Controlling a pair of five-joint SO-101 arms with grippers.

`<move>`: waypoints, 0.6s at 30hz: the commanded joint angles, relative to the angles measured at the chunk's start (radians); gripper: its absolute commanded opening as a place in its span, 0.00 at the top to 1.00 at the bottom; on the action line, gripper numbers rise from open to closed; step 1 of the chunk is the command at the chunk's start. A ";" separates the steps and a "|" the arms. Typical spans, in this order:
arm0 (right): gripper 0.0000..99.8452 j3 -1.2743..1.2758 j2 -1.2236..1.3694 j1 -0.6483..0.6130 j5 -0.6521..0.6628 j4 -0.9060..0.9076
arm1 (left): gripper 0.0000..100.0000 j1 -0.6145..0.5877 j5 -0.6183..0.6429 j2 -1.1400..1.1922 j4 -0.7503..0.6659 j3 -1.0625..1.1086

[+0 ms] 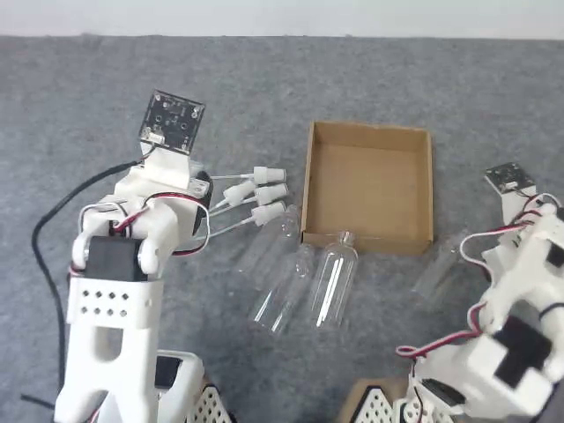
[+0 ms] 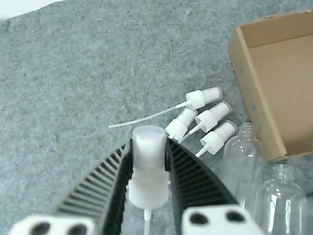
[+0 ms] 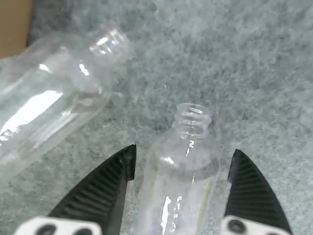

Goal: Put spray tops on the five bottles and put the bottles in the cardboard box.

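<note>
Spray top [image 2: 146, 166] clenched in left hand [image 2: 148, 143], right hand [image 3: 184, 152] open around bottle [image 3: 181, 191], loose tops [image 2: 214, 116] near cardboard box [image 2: 254, 83]

Bare grey bench [image 1: 264, 79] stretches across the upper frame of the high view, open for passage. At centre, loose spray tops [image 1: 264, 192] and lying bottles [image 1: 333, 280] crowd the cardboard box [image 1: 366, 240] along its left, lower and lower-right sides.
</note>
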 commanded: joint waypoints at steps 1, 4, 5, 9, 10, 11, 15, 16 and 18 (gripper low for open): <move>0.75 -0.094 0.048 0.021 -0.012 -0.001 | 0.93 0.002 0.005 -0.034 0.002 -0.008; 0.77 -0.117 0.093 0.033 -0.008 -0.001 | 0.93 0.002 0.005 -0.032 0.000 -0.008; 0.80 -0.124 0.102 0.035 -0.008 -0.001 | 0.93 0.002 0.005 -0.034 0.002 -0.008; 0.94 -0.163 0.108 0.036 -0.009 0.010 | 0.93 0.002 0.005 -0.035 -0.002 -0.008; 0.97 -0.178 0.107 0.036 -0.011 0.010 | 0.93 0.002 0.005 -0.035 -0.002 -0.012; 1.00 -0.198 0.107 0.036 -0.011 0.015 | 0.93 0.002 0.005 -0.035 0.003 -0.016; 1.00 -0.336 0.102 0.024 -0.015 0.170 | 0.93 0.002 0.008 -0.037 0.005 -0.031; 0.99 -0.377 0.093 0.012 -0.018 0.220 | 0.93 0.002 0.008 -0.037 0.005 -0.039; 0.99 -0.443 0.058 -0.019 -0.078 0.285 | 0.93 0.002 0.009 -0.037 0.005 -0.067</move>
